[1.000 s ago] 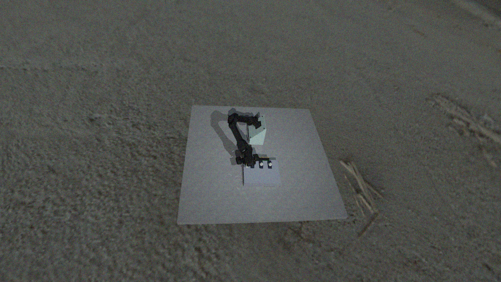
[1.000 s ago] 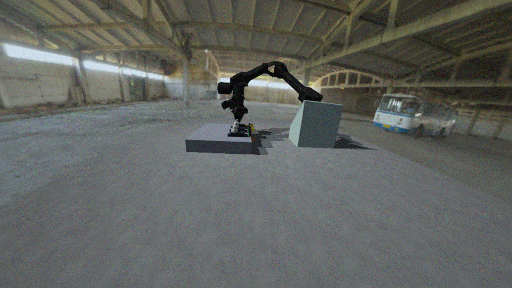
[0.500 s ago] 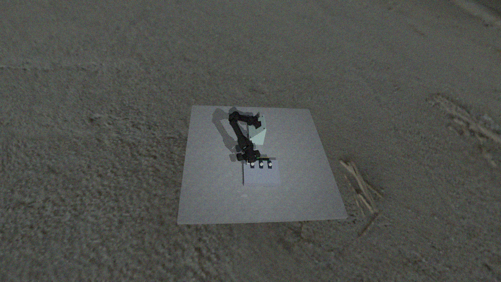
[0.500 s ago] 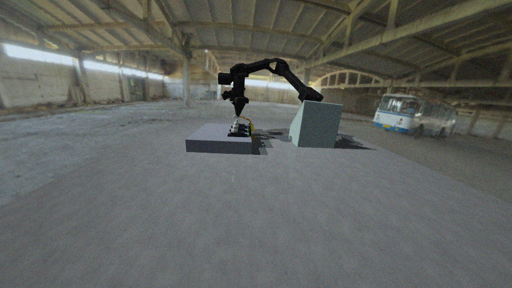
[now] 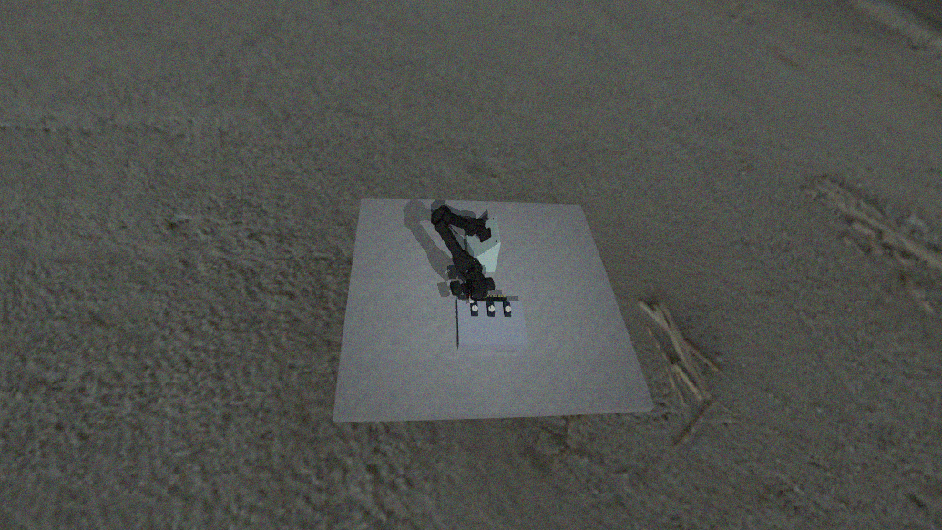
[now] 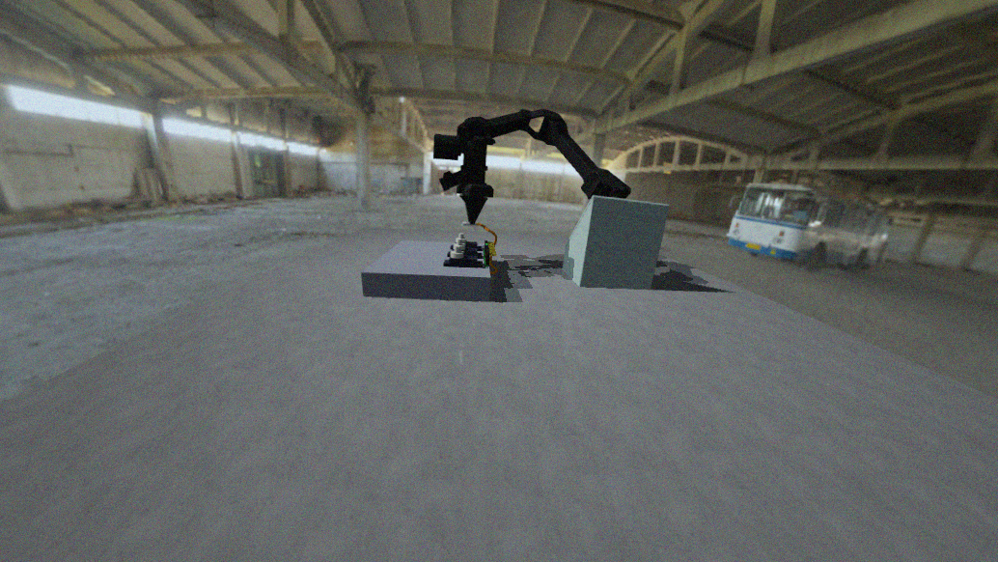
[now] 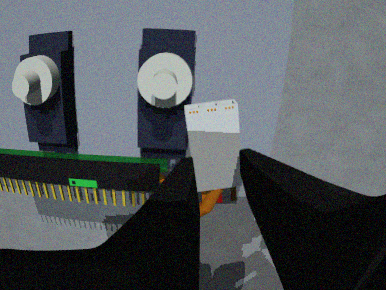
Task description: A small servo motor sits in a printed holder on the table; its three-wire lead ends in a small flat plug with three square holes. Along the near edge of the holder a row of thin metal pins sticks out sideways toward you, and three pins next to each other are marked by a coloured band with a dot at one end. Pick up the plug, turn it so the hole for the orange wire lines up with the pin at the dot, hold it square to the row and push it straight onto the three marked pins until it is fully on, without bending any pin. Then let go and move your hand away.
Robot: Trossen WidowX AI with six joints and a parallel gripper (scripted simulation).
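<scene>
My gripper [image 6: 472,222] [image 7: 216,163] is shut on the white flat plug [image 7: 213,120], which it holds above the holder's right edge in the exterior view. In the wrist view the plug's end with small orange marks points up the picture, slightly tilted, and the orange lead [image 6: 492,234] [image 7: 210,202] leaves its lower end. The holder [image 5: 491,332] [image 6: 426,284] [image 7: 110,20] is a pale block. Its row of yellow pins [image 7: 102,196] lies left of my fingers. A green band [image 7: 82,183] with a dark dot at its left end marks some pins. The plug is apart from the pins.
Three dark servos with white horns [image 5: 491,309] [image 7: 165,77] stand on the holder; one is just left of the plug in the wrist view. The pale green arm base [image 6: 621,244] stands beyond the pin side. The left finger hides the right end of the pin row.
</scene>
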